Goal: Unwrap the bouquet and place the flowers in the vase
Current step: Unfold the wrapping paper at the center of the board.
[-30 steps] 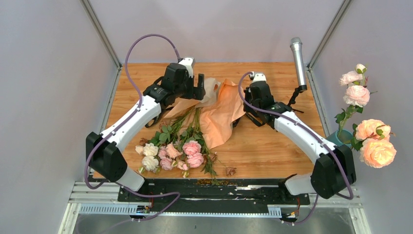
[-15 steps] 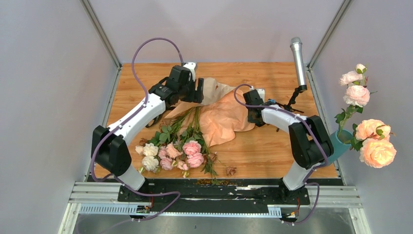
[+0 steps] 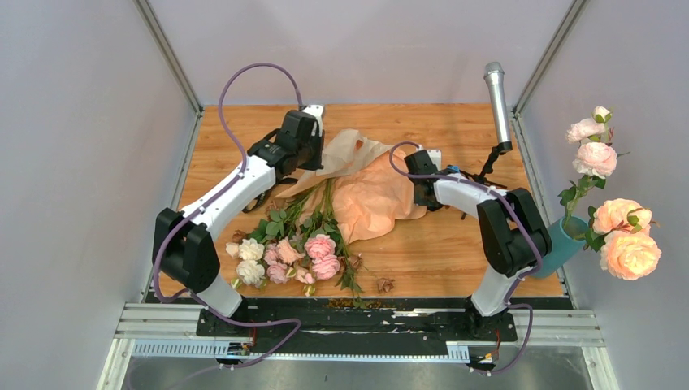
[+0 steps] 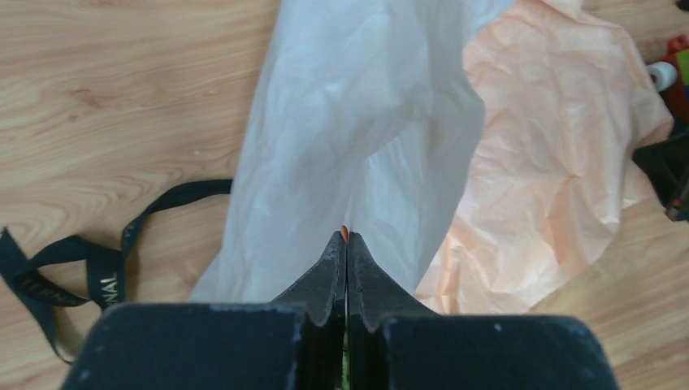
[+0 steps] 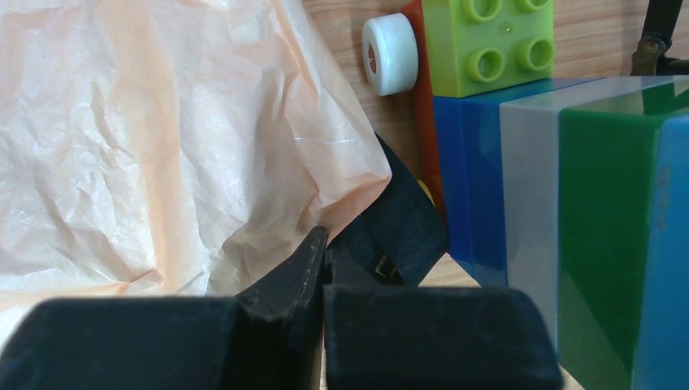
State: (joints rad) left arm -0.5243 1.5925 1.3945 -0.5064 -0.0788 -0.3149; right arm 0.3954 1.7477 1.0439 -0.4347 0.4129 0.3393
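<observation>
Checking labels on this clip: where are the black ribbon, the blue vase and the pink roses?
Black ribbon (image 4: 183,193): left wrist view, on its upper strand.
Vase (image 3: 562,244): top view, on its side wall.
Pink roses (image 3: 319,246): top view, on one bloom.

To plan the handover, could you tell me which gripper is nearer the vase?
Right. The right gripper sits mid-table, left of the vase; the left gripper is farther left.
</observation>
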